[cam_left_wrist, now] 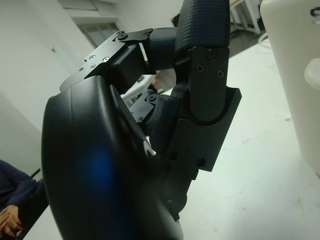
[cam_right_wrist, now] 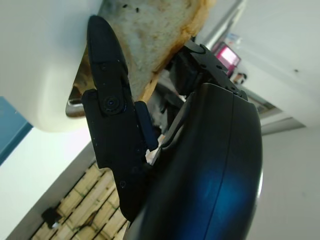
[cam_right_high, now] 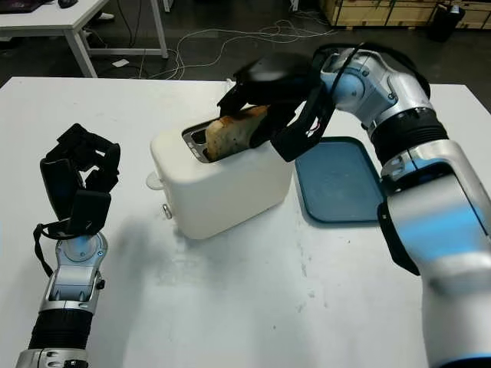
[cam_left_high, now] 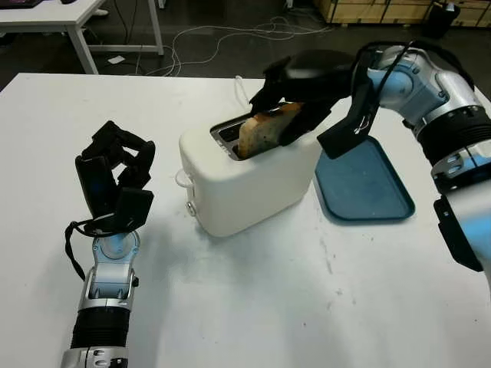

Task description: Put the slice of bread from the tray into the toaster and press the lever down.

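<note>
A white toaster (cam_left_high: pixel 245 184) stands mid-table. A toasted slice of bread (cam_left_high: pixel 265 130) sits tilted, its lower end inside the toaster's slot and its upper part sticking out. My right hand (cam_left_high: pixel 295 103) reaches in from the right over the toaster and is letting go of the bread (cam_right_wrist: pixel 150 35), fingers opening. The toaster's lever (cam_left_high: pixel 182 179) juts from the end facing my left hand. My left hand (cam_left_high: pixel 115 184) is raised at the left of the table, fingers curled, holding nothing. The blue tray (cam_left_high: pixel 364 184) lies bare just right of the toaster.
A white power cord (cam_left_high: pixel 239 86) leaves the toaster's far side. The table's far edge (cam_left_high: pixel 153 75) runs behind it, with cables on the floor beyond. A person's sleeve and hand (cam_left_wrist: pixel 12 200) show in the left wrist view.
</note>
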`<state>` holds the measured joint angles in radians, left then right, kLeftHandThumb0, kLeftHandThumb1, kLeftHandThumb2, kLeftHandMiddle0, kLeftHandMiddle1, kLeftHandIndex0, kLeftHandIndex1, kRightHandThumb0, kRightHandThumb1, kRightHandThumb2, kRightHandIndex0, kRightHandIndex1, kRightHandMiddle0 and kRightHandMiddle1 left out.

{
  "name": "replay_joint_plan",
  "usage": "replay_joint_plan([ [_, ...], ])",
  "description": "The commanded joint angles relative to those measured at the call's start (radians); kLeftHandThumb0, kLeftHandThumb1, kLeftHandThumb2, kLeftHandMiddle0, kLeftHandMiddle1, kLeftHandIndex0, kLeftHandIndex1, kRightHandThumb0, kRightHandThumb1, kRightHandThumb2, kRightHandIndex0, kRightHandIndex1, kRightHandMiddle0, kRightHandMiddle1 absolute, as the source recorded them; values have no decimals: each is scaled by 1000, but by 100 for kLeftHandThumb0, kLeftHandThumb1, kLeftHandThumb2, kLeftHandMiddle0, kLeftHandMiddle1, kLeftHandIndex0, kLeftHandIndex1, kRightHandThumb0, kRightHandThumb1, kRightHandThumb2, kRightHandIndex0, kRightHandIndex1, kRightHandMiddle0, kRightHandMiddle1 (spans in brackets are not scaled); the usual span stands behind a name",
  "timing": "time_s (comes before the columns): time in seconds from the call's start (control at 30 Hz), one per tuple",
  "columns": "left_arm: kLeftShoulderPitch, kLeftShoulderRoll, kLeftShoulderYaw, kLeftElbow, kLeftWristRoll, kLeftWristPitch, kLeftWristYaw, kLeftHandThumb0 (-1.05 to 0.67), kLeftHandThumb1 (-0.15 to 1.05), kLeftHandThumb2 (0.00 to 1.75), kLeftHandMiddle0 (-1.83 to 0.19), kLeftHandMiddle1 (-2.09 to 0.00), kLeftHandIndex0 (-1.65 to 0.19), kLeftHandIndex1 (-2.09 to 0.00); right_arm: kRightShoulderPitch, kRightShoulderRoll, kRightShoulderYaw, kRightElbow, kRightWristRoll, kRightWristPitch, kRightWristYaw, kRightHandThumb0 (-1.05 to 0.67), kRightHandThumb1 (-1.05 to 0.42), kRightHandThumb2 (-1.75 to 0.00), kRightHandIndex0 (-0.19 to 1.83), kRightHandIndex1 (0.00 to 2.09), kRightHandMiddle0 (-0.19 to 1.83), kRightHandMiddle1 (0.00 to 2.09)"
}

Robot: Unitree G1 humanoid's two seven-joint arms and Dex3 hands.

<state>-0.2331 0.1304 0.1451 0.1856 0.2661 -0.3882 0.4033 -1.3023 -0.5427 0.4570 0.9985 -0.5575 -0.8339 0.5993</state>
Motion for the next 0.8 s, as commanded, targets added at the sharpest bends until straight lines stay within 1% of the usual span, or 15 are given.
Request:
replay_joint_plan([
  [0.0, 6, -5, 0, -4, 0, -3, 5, -98, 92, 31, -99, -161, -84, -147, -35, -20, -19, -22, 17, 25, 20, -82, -78, 0, 0, 9, 24, 1],
  [0.13, 7, -5, -2, -5, 7, 2, 9, -99, 92, 31, -100, -161, -84, -147, -53, -30, -56, -35, 39, 50, 28, -78, -75, 0, 0, 3, 22, 1],
  [0.23, 6, -5, -2, -1, 1, -5, 7, -98, 92, 31, -100, -161, -84, -147, -68, -38, -86, -46, 71, 78, 54, -81, -76, -1, 0, 0, 21, 0],
  [0.43, 5, -3, -2, 5, -1, -13, 5, -99, 92, 31, -99, -161, -84, -147, -53, -33, -188, -65, 222, 175, 151, -77, -70, 0, 3, 2, 23, 1],
  [0.5, 5, -3, -3, 0, 2, -4, 5, -99, 92, 31, -100, -161, -84, -146, -24, -19, -242, -62, 290, 179, 136, -77, -70, 0, 8, 5, 26, 3],
  [0.53, 5, -3, -3, 0, 3, -3, 6, -99, 92, 32, -100, -161, -84, -147, 0, -10, -272, -71, 320, 174, 103, -77, -71, -1, 14, 9, 30, 5],
  [0.57, 4, -3, -3, 2, 2, -5, 6, -99, 92, 32, -100, -161, -84, -147, 38, 4, -310, -86, 354, 165, 55, -76, -75, -1, 21, 25, 40, 7],
  [0.6, 3, -3, -2, 4, 0, -8, 5, -99, 92, 32, -100, -161, -84, -147, 78, 18, -345, -103, 380, 148, -1, -72, -79, -1, 21, 45, 48, 8],
  [0.63, 2, -1, -2, 6, -2, -9, 3, -99, 92, 32, -100, -161, -84, -147, 120, 32, -375, -122, 395, 135, -67, -68, -83, -1, 26, 62, 57, 11],
  [0.67, 2, 0, -2, 7, -3, -11, 1, -99, 92, 32, -100, -161, -84, -147, 159, 46, -398, -141, 402, 126, -130, -63, -88, -3, 38, 77, 69, 16],
  [0.77, -2, 1, -3, 8, -8, -12, -5, -100, 92, 32, -100, -160, -84, -147, 286, 78, -448, -216, 410, 130, -275, -55, -92, -8, 56, 87, 83, 22],
])
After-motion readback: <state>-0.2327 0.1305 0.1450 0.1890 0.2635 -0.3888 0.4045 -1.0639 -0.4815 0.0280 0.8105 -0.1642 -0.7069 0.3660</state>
